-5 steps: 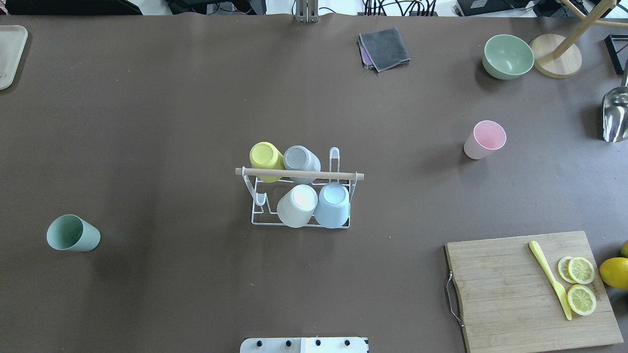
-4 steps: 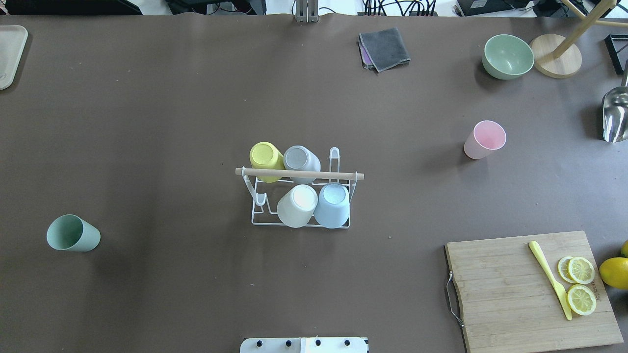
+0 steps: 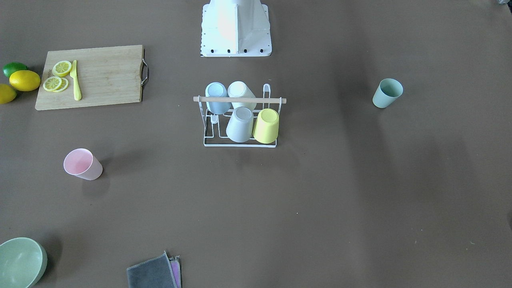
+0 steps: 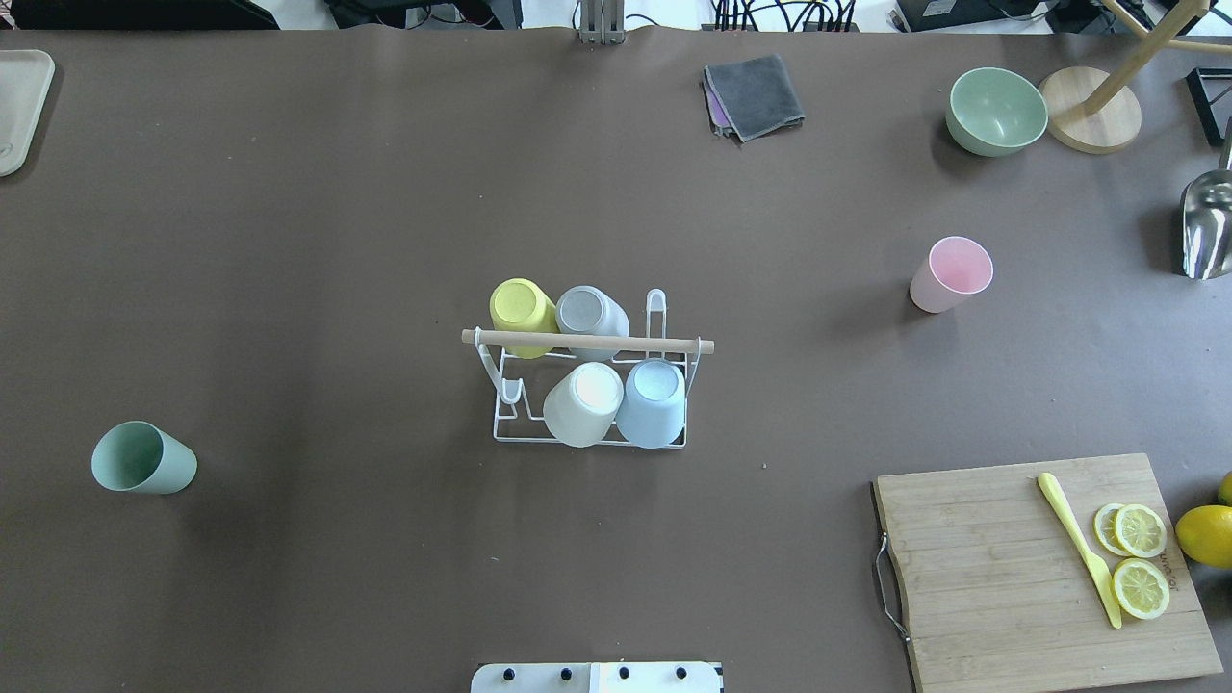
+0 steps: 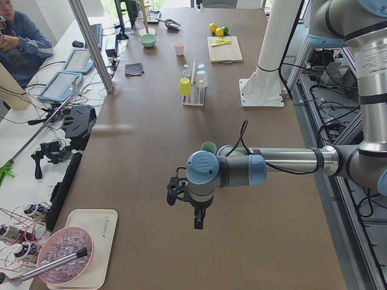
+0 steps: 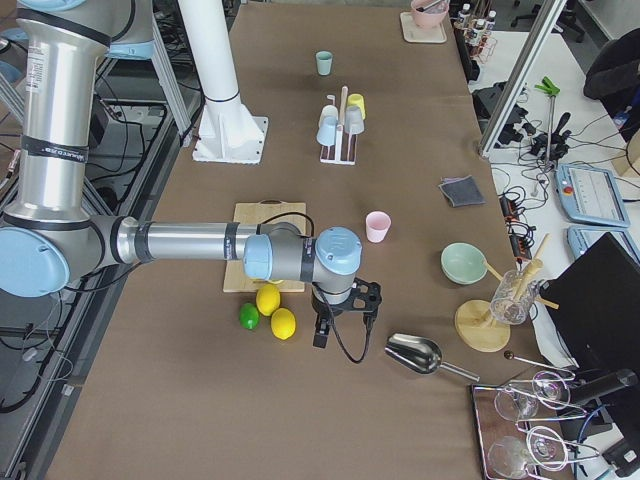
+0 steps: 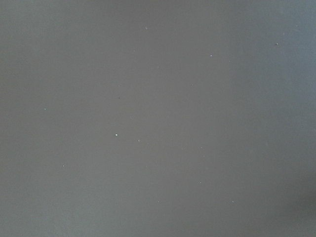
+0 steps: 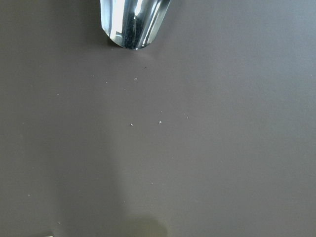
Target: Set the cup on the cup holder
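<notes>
The white wire cup holder (image 4: 587, 341) with its wooden rod stands mid-table and carries a yellow, a grey, a white and a light blue cup, upside down. It also shows in the front view (image 3: 240, 99). A green cup (image 4: 142, 459) stands upright at the left and a pink cup (image 4: 951, 272) stands upright at the right. My left gripper (image 5: 186, 208) hovers over bare table near the green cup (image 5: 209, 147). My right gripper (image 6: 338, 325) hovers near the lemons, short of the pink cup (image 6: 377, 226). I cannot tell whether either is open or shut.
A wooden cutting board (image 4: 1039, 568) with lemon slices and a yellow knife lies front right, with lemons (image 4: 1205, 534) beside it. A green bowl (image 4: 996, 111), a grey cloth (image 4: 754, 94), a metal scoop (image 4: 1208, 226) and a wooden stand (image 4: 1092, 111) sit at the far right. A tray (image 4: 17, 106) lies far left.
</notes>
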{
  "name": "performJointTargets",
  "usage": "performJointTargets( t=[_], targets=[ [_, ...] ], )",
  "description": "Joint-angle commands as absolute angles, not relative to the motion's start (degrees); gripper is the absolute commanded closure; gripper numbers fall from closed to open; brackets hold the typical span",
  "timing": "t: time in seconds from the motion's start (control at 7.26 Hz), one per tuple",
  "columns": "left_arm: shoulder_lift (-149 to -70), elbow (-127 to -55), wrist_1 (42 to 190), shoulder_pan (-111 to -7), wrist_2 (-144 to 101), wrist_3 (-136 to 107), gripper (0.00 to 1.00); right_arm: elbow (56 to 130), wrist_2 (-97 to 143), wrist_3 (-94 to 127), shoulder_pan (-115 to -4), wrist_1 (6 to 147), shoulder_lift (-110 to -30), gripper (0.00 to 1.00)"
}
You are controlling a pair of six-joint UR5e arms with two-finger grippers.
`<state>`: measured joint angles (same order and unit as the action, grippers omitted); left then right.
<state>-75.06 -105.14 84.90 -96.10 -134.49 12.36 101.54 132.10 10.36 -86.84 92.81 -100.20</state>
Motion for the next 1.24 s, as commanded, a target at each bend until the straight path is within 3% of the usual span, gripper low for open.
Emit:
performJointTargets(
  t=[0.0,1.1],
  targets=[
    [-75.0,-105.0,85.0,-96.1,-134.7,12.4,0.02,101.8,132.1,10.4,-86.8,92.8,-100.2,0.00],
    [-74.2,-106.7,85.0,-97.0,-135.2,12.5,0.02,101.3,132.1,9.9,-87.0,92.8,-100.1,0.00]
  ],
)
